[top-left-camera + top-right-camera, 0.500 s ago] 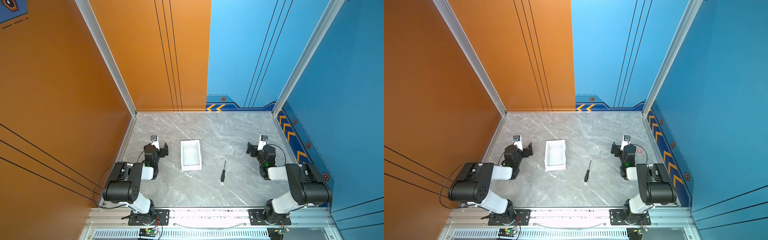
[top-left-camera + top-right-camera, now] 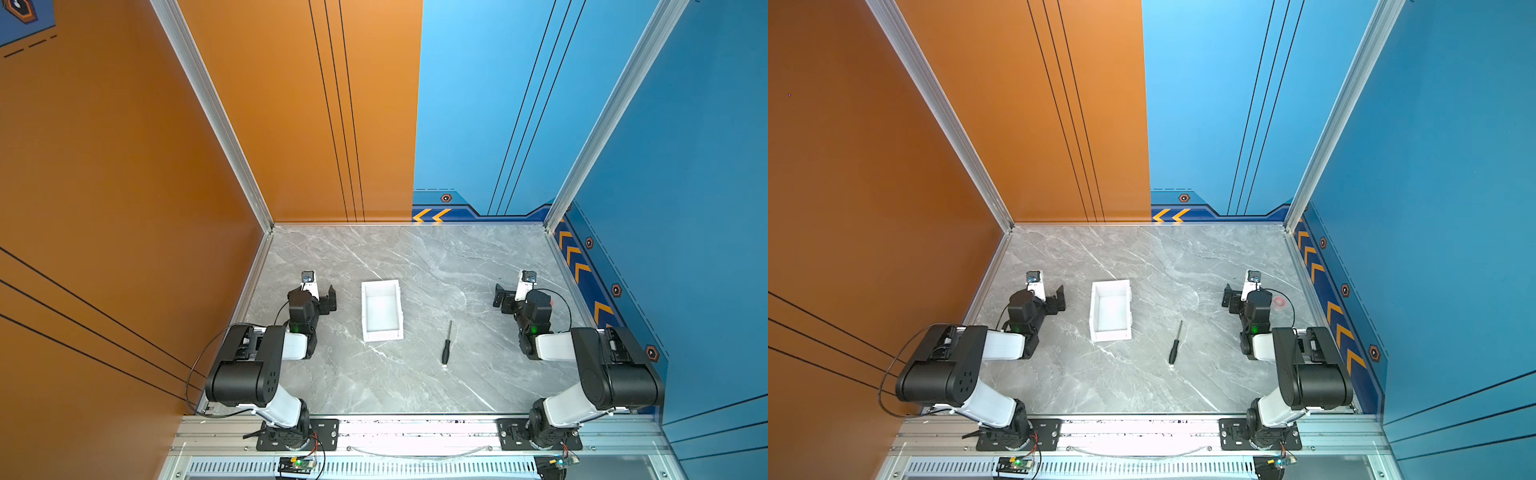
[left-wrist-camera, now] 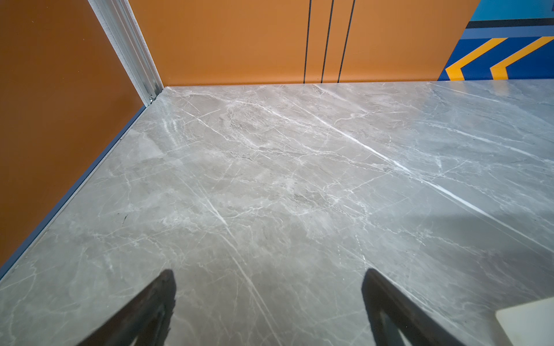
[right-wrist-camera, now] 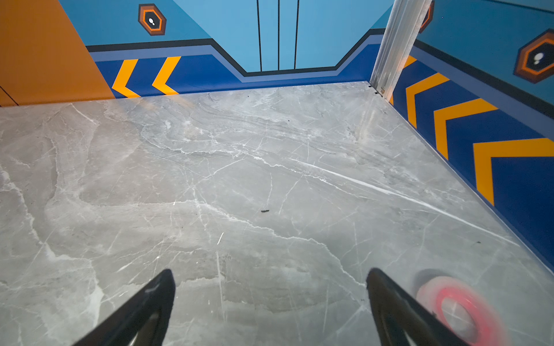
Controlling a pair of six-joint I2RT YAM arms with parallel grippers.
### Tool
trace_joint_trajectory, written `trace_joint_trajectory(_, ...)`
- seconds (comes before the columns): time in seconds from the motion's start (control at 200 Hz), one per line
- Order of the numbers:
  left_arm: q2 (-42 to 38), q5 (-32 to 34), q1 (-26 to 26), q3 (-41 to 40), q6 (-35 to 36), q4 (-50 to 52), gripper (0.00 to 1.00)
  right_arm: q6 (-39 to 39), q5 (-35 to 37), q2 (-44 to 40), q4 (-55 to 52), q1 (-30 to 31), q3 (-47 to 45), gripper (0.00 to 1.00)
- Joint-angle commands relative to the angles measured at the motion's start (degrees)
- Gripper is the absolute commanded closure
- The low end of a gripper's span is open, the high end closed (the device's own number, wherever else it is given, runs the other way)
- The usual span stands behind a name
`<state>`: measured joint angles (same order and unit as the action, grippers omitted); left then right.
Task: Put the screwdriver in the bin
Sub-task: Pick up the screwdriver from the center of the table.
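Observation:
The screwdriver (image 2: 446,343) (image 2: 1175,343), black-handled with a thin dark shaft, lies flat on the grey marble table, shaft pointing toward the back wall. It is right of the bin (image 2: 383,334) (image 2: 1110,334), a white open-top tray that looks empty. A corner of the bin (image 3: 527,323) shows in the left wrist view. My left gripper (image 2: 319,291) (image 2: 1048,293) (image 3: 269,273) rests open just left of the bin, holding nothing. My right gripper (image 2: 512,291) (image 2: 1239,291) (image 4: 271,272) is open and empty, right of and beyond the screwdriver. Neither wrist view shows the screwdriver.
A small red-and-white ring (image 4: 458,311) (image 2: 1278,302) lies on the table beside the right gripper, toward the blue wall. Orange wall panels close the left and part of the back, blue ones the right. An aluminium rail (image 2: 415,428) runs along the front edge.

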<state>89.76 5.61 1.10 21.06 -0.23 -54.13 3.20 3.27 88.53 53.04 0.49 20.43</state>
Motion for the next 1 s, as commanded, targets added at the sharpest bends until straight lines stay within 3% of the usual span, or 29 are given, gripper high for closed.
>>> trace_joint_trajectory(0.0, -0.05, 0.82, 0.20, 0.58, 0.77, 0.69, 0.02, 0.14, 1.22, 0.11, -1.00, 0.50, 1.01, 0.00)
trace_joint_trajectory(0.746, -0.04, 0.97, 0.31, 0.57, 0.92, 0.69, 0.02, 0.36, 0.42, 0.18, -1.18, 0.12, 1.11, 0.00)
trace_joint_trajectory(0.906, -0.25, 0.44, 0.13, 0.71, 0.90, 0.80, 0.02, 0.56, 4.95, -0.07, -1.43, 1.07, 1.24, 0.00)
trace_joint_trajectory(0.996, -2.66, 0.31, 0.47, 1.79, 1.44, 4.76, 0.02, 2.04, 8.31, -2.66, -6.79, 0.96, 2.89, 0.00)
